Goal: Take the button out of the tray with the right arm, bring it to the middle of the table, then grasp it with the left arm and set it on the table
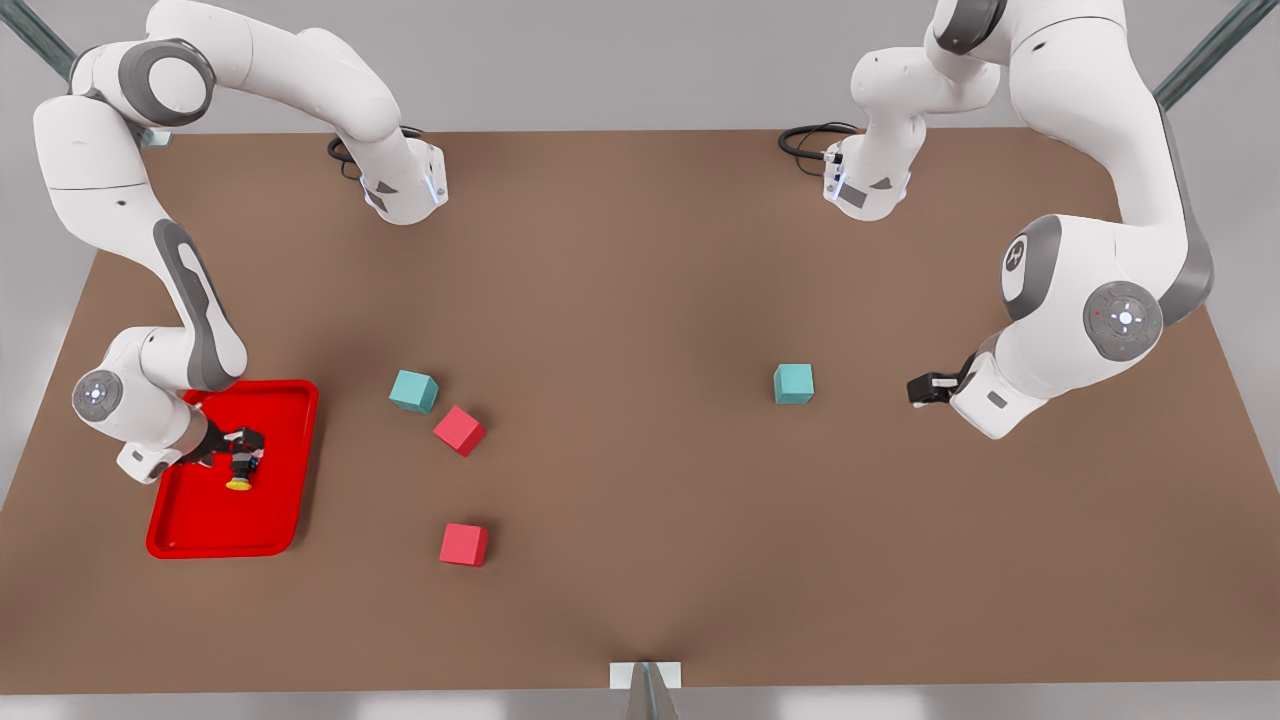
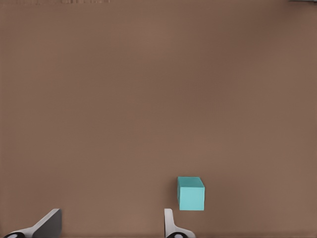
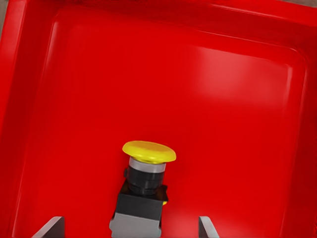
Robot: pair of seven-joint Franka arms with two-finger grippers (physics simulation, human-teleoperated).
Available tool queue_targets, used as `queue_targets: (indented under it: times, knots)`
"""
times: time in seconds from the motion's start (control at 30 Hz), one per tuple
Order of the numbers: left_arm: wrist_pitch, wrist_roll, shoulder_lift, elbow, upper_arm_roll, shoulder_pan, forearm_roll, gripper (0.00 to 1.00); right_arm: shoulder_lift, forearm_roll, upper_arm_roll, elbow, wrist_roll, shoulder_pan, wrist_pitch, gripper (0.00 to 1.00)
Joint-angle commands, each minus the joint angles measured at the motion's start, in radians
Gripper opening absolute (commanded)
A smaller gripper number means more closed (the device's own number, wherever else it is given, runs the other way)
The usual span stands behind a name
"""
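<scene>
Now our right gripper (image 1: 238, 452), fingers apart around the button (image 3: 141, 191) in the tray (image 1: 290, 400) lower left, should close squarely; left gripper (image 1: 925, 388) waits open, right.

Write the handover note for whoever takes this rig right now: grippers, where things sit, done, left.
Right gripper: open, low in the tray, fingers either side of the button's body, not closed on it.
Left gripper: open, waiting above the table near a teal cube.
Done: right arm has reached the button.
Left: grasp, lift out, carry to mid-table, left arm takes it and sets it down.
</scene>
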Motion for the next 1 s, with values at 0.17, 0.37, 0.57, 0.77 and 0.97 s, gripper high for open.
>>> queue_targets:
  times: [0.17, 0.37, 0.57, 0.77, 0.97]
  knots:
    - [0.002, 0.050, 0.003, -0.001, 0.000, 0.001, 0.003, 1.00, -0.001, -0.011, -0.001, -0.063, 0.032, -0.024, 0.055, 1.00]
    - [0.000, 0.050, 0.002, -0.001, 0.001, 0.000, 0.001, 1.00, -0.001, -0.011, -0.001, -0.082, 0.060, -0.021, 0.059, 1.00]
    - [-0.002, 0.050, 0.002, -0.003, 0.001, 0.001, 0.003, 1.00, 0.005, -0.018, -0.003, -0.089, 0.060, -0.023, 0.059, 1.00]
    - [-0.006, 0.049, -0.001, -0.001, 0.000, -0.002, 0.001, 1.00, 0.005, -0.017, -0.003, -0.087, 0.063, -0.015, 0.058, 0.99]
    - [-0.026, 0.044, -0.011, -0.003, 0.000, -0.012, 0.003, 1.00, 0.015, -0.043, -0.006, -0.076, 0.075, -0.015, 0.052, 1.00]
